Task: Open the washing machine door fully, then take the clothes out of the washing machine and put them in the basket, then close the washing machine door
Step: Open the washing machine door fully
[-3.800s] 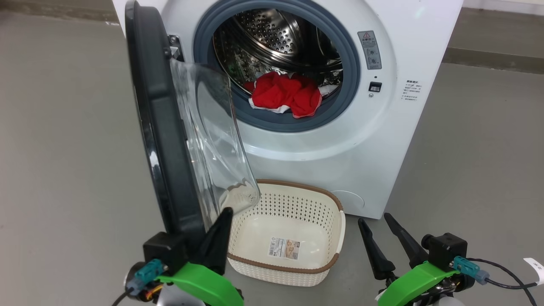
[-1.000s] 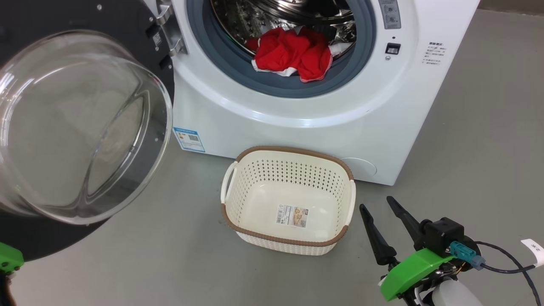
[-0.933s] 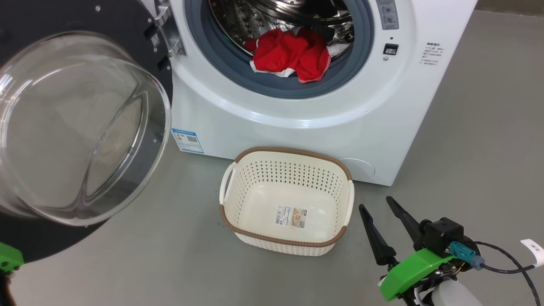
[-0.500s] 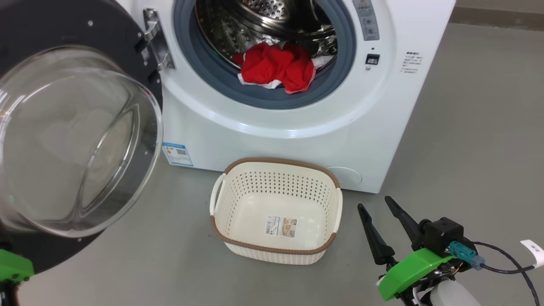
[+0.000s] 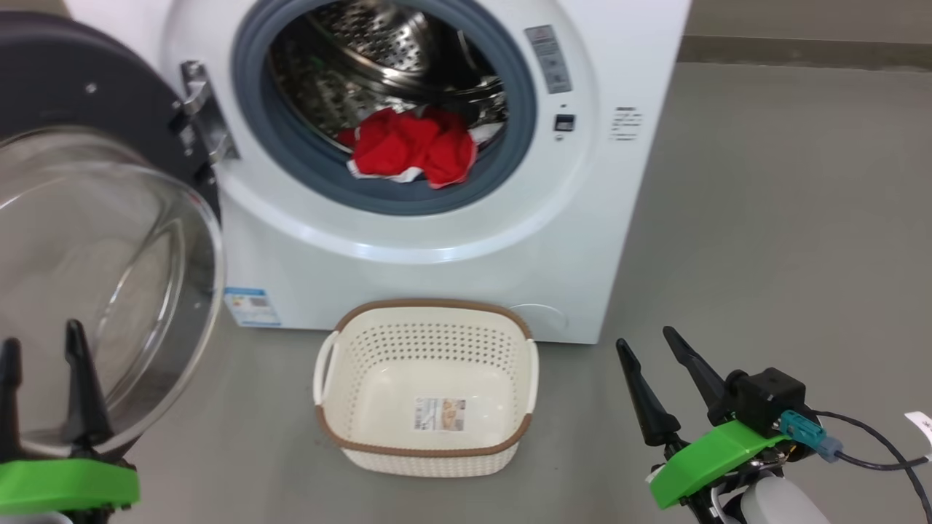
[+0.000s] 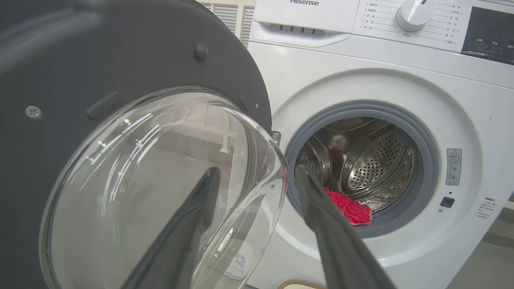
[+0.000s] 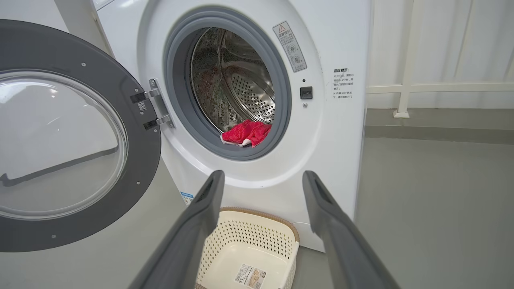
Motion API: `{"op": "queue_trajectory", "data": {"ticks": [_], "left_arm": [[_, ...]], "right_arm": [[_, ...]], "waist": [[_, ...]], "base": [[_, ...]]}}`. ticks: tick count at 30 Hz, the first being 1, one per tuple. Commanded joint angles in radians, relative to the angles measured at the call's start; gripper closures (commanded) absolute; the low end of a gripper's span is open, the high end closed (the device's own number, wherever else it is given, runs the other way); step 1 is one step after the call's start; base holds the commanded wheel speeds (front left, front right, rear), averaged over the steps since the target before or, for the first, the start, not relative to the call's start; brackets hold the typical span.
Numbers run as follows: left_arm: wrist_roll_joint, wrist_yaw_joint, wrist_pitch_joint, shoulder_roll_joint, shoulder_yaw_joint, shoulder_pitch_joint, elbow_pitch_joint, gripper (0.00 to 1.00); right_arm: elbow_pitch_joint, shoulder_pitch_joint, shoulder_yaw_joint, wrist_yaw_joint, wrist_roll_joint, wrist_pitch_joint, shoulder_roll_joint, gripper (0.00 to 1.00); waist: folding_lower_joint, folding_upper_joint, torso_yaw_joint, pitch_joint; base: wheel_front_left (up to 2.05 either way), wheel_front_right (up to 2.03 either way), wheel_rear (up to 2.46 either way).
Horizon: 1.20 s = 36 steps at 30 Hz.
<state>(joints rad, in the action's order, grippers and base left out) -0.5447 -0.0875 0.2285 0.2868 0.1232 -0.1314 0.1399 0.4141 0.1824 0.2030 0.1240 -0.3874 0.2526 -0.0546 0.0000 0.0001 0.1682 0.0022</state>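
Head view sets the washing machine across the upper centre, with the washing machine door swung wide at left. The basket sits empty at lower centre. The clothes, a red bundle, lie at the drum's mouth, upper centre. They are probably light and limp, and best pinched at the top fold. Left gripper, lower left, and right gripper, lower right, both have fingers apart, holding nothing. The floor is bare grey.

A smooth grey floor spreads across the right of the frame, meeting a darker skirting strip at upper right, under a pale wall with a white rail.
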Motion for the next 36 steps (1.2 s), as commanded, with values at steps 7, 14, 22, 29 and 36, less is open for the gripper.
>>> {"op": "queue_trajectory", "data": {"ticks": [7, 14, 22, 29, 36], "left_arm": [[0.006, 0.034, 0.005, 0.007, 0.003, 0.029, -0.057, 0.00], [0.044, 0.081, 0.022, -0.007, -0.053, 0.049, -0.033, 0.00], [0.144, 0.090, 0.032, -0.023, -0.086, 0.094, -0.044, 0.00], [0.186, 0.096, 0.033, -0.070, -0.069, 0.166, -0.052, 0.00], [0.222, 0.113, 0.033, -0.111, -0.042, 0.220, -0.036, 0.00]], "right_arm": [[-0.059, 0.000, -0.021, 0.007, -0.010, 0.009, 0.004, 0.00], [-0.093, 0.006, -0.057, 0.007, 0.015, 0.009, 0.004, 0.00], [-0.142, -0.009, -0.087, 0.007, 0.052, 0.009, 0.004, 0.00], [-0.173, -0.040, -0.093, 0.007, 0.080, 0.009, 0.004, 0.00], [-0.187, -0.066, -0.105, 0.007, 0.103, 0.009, 0.004, 0.00]], "waist": [[0.0000, -0.0001, -0.115, -0.023], [0.0000, -0.0001, -0.192, -0.015], [0.0000, -0.0001, -0.244, -0.014], [0.0000, -0.0001, -0.270, -0.034], [0.0000, -0.0001, -0.280, -0.049]], "base": [[0.00, 0.00, 0.00], [0.00, 0.00, 0.00], [0.00, 0.00, 0.00], [0.00, 0.00, 0.00], [0.00, 0.00, 0.00]]}}
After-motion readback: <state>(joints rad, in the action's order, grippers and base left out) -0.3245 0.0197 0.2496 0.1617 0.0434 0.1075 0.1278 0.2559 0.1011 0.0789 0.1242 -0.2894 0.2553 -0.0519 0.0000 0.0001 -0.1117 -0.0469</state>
